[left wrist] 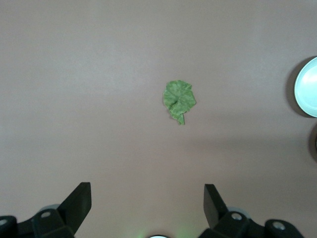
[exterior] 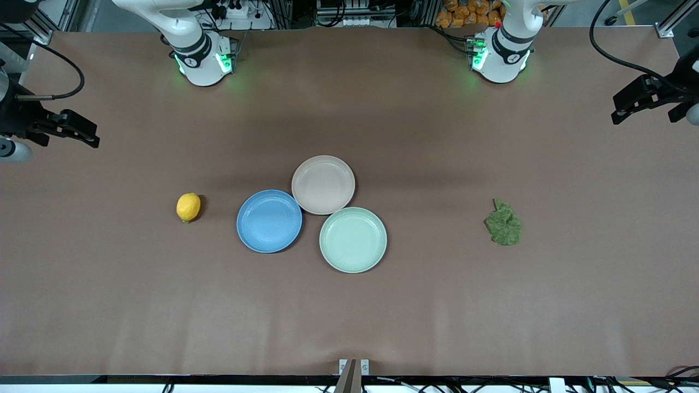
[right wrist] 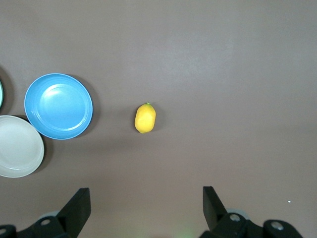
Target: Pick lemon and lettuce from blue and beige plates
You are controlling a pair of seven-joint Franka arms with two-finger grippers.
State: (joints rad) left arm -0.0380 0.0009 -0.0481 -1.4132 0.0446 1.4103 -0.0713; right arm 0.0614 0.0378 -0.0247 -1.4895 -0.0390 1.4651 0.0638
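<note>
The lemon (exterior: 188, 207) lies on the bare table toward the right arm's end, beside the empty blue plate (exterior: 269, 221). The empty beige plate (exterior: 323, 184) touches the blue one. The lettuce (exterior: 503, 223) lies on the bare table toward the left arm's end. My right gripper (exterior: 76, 129) is open and empty, high over the table's right-arm end. Its wrist view shows the lemon (right wrist: 145, 118), the blue plate (right wrist: 58, 105) and the beige plate (right wrist: 19, 146). My left gripper (exterior: 633, 103) is open and empty, high over the left-arm end. Its wrist view shows the lettuce (left wrist: 179, 99).
An empty mint-green plate (exterior: 353, 239) sits against the beige plate, nearer the front camera; its edge shows in the left wrist view (left wrist: 308, 87). Both arm bases stand along the table's edge farthest from the camera.
</note>
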